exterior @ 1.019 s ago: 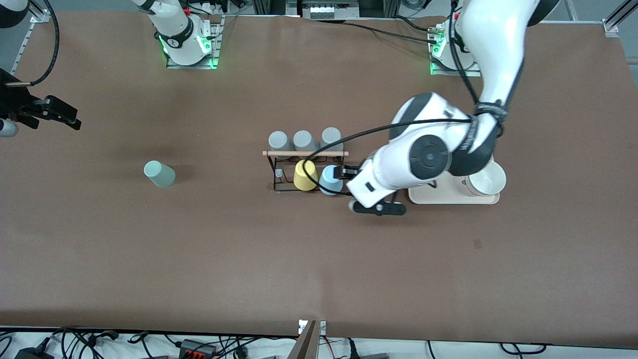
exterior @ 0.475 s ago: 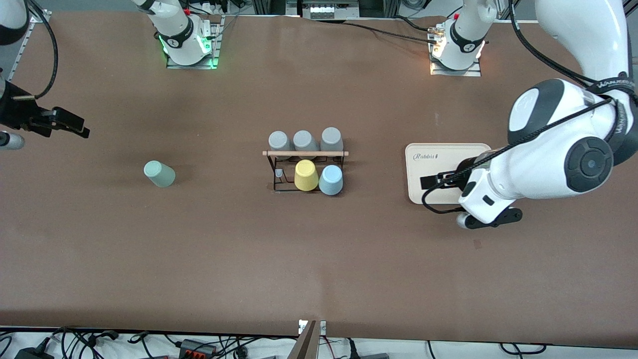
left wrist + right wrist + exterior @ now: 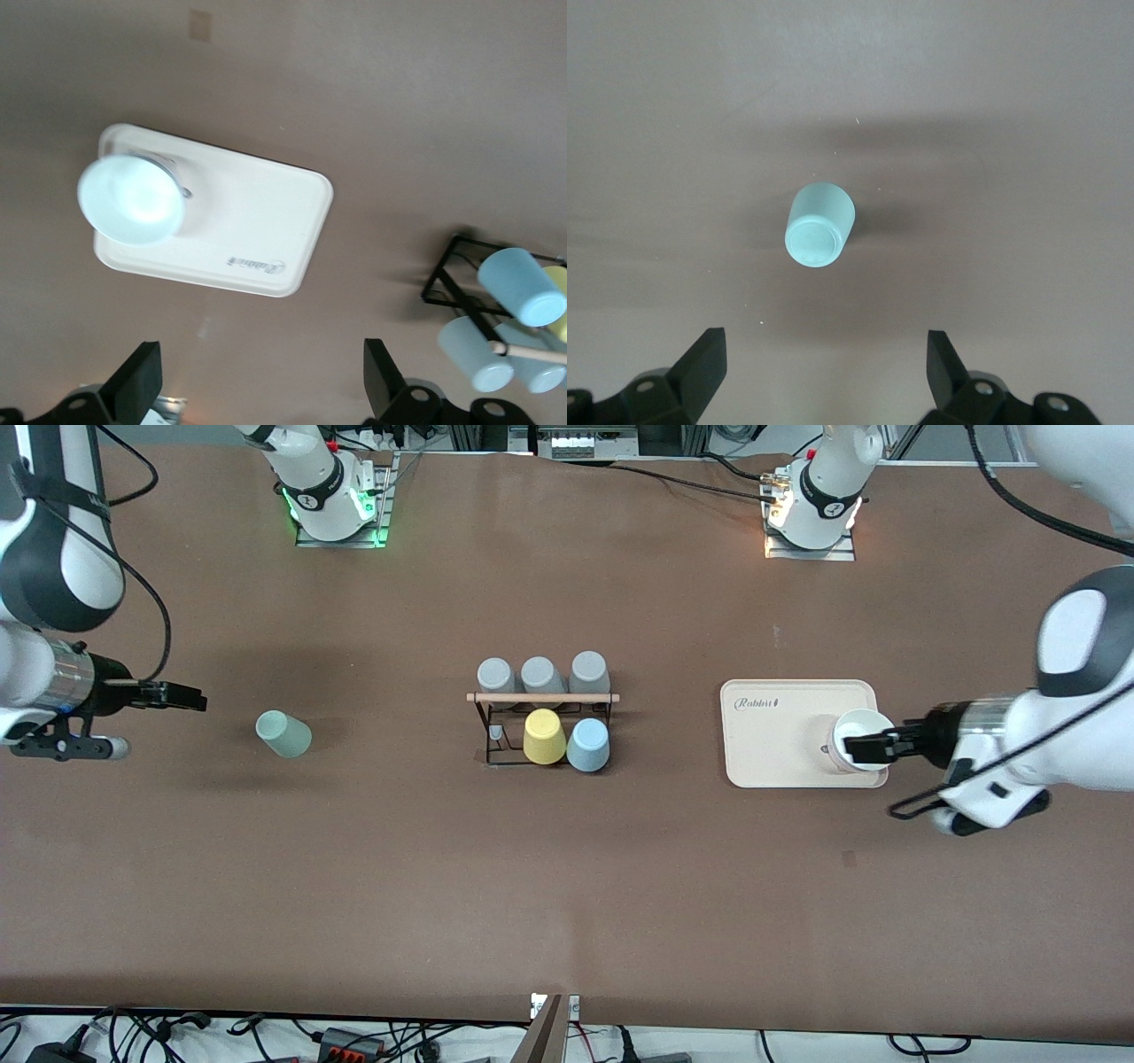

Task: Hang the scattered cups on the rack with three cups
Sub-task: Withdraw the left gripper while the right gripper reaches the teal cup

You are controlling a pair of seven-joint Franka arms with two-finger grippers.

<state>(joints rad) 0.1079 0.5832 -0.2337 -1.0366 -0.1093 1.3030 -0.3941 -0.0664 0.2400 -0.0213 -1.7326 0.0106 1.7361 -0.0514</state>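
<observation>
The black wire rack (image 3: 489, 731) with its wooden rod (image 3: 542, 697) stands mid-table. The light blue cup (image 3: 587, 745) sits upside down on it beside a yellow tumbler (image 3: 543, 737). The sage green cup (image 3: 283, 734) sits alone on the table toward the right arm's end. My right gripper (image 3: 190, 700) is open and empty beside it, and its wrist view shows the cup (image 3: 819, 224) ahead of the spread fingers (image 3: 700, 367). My left gripper (image 3: 855, 744) is open and empty, up over the cream tray (image 3: 771, 735). The left wrist view shows the blue cup (image 3: 521, 285) on the rack (image 3: 443, 283).
Three grey tumblers (image 3: 542, 673) hang in a row on the rack, farther from the front camera. A white cup (image 3: 864, 722) stands upright on the cream tray, under my left gripper; it shows in the left wrist view (image 3: 131, 199) on the tray (image 3: 266, 221).
My left gripper let go of the light blue cup on the rack and swung away over the tray. My right gripper moved in toward the sage green cup.
</observation>
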